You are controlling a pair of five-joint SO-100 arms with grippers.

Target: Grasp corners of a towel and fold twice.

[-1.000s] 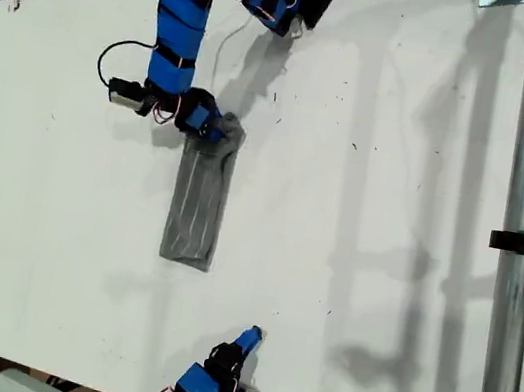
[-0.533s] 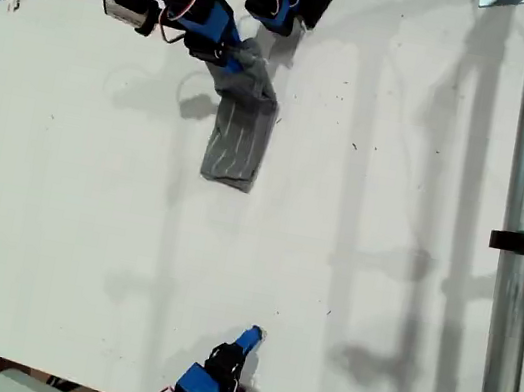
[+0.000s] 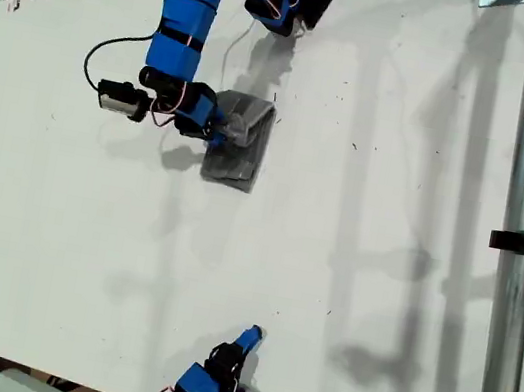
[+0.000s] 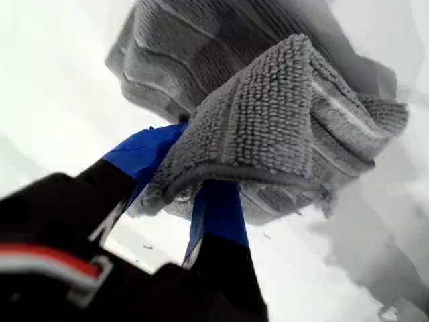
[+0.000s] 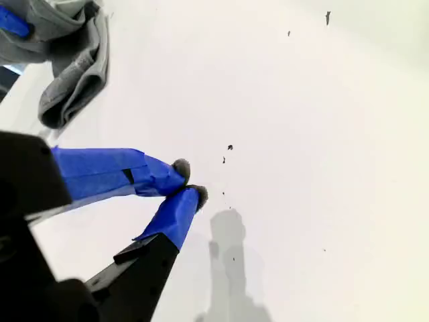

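The grey, thin terry towel [image 3: 239,144] w/ fine pale stripes sits upper centre-left of the exterior view, on the white tabletop [image 3: 388,229]. It's bunched into a short, roughly rectangular wad, layers stacked, so it looks folded over at least once; can't count layers exactly. In the first wrist view a folded edge or corner of the cloth [image 4: 281,114] drapes over the blue-taped jaws, the rest of the towel lying on the table beyond.

My first gripper [image 4: 194,194] pinches that fold: jaws closed onto the fabric, cloth between & over the tips. In the exterior view this is the blue arm reaching down from the top edge, gripper [image 3: 215,127] at the towel's side toward the exterior view's left.

My second gripper [image 5: 188,181] is well apart from the towel, near the bottom centre of the exterior view [image 3: 249,336]. Jaws pressed together, tips touching, holding nothing; towel only shows at a far edge of its wrist view [image 5: 74,74].

Risks, as I judge them: grip is on a thick multi-layer bunch, so letting go could let the top layer spring back & undo the fold. Pulling away w/o opening fully may snag the loops & drag the whole wad. Edges look uneven, so the final fold may end up skewed.
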